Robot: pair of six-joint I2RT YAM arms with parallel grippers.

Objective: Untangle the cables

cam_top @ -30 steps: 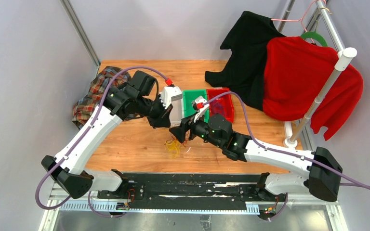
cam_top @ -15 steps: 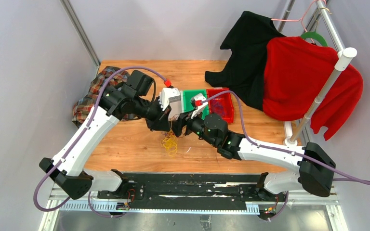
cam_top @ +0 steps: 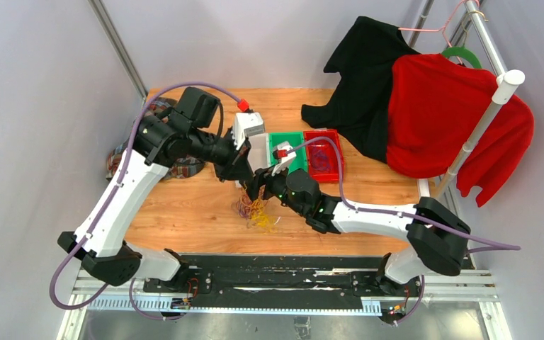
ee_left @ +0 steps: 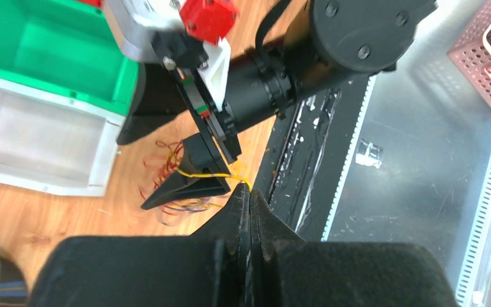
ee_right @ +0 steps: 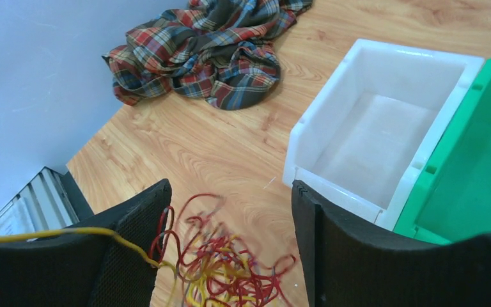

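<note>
Over the middle of the worktop (cam_top: 191,212) hangs the tangle of red, yellow and purple cables (cam_top: 255,211), with the right fingers (ee_right: 332,249) spread wide just above it. The left fingers (ee_left: 238,214) are pressed together on one yellow strand (ee_left: 208,174) (drawn out straight from the tangle). Beyond stand a white bin (ee_right: 383,128) and a green bin (ee_right: 486,166), with a plaid cloth (ee_right: 204,51) farther left.
</note>
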